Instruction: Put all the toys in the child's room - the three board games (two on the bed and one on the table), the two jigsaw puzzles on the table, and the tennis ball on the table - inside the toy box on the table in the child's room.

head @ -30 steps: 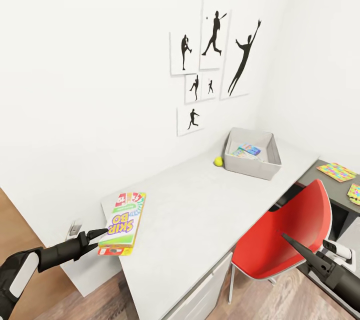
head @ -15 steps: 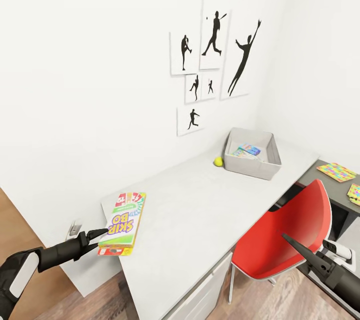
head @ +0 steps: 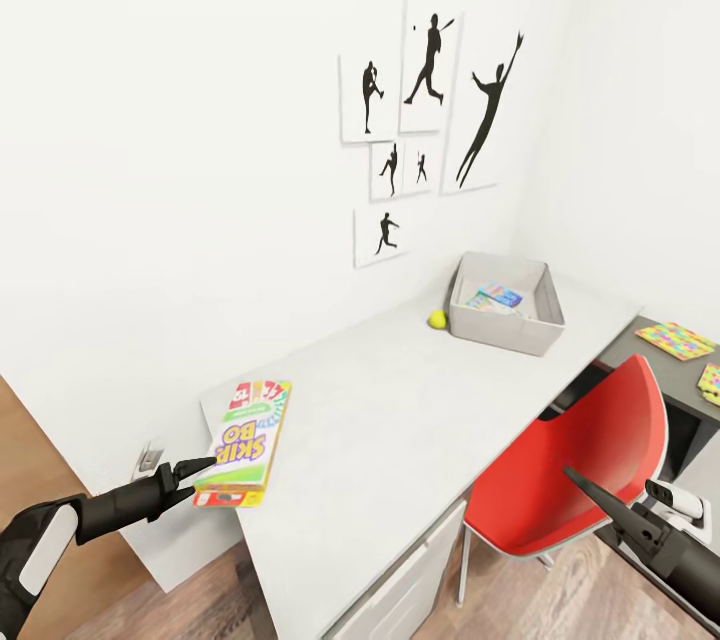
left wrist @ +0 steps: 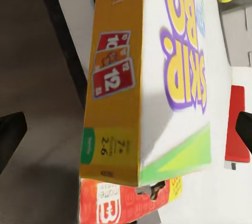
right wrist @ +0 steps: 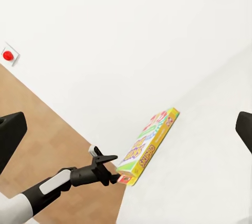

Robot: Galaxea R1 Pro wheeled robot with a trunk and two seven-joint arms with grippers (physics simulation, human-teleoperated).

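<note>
Camera has tipped slightly; my left tool (head: 200,476) is open around the end of the game box (head: 246,440) at the bench (head: 400,420) edge. My right tool (head: 580,480) hangs spread, while the bin (head: 505,305) holds another game.

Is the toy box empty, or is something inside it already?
Not empty. The head view shows a colourful flat box lying inside the toy box, while the tennis ball sits outside on the table.

arms: black, white panels | fingers (head: 190,468): black, slim, pointed
</note>
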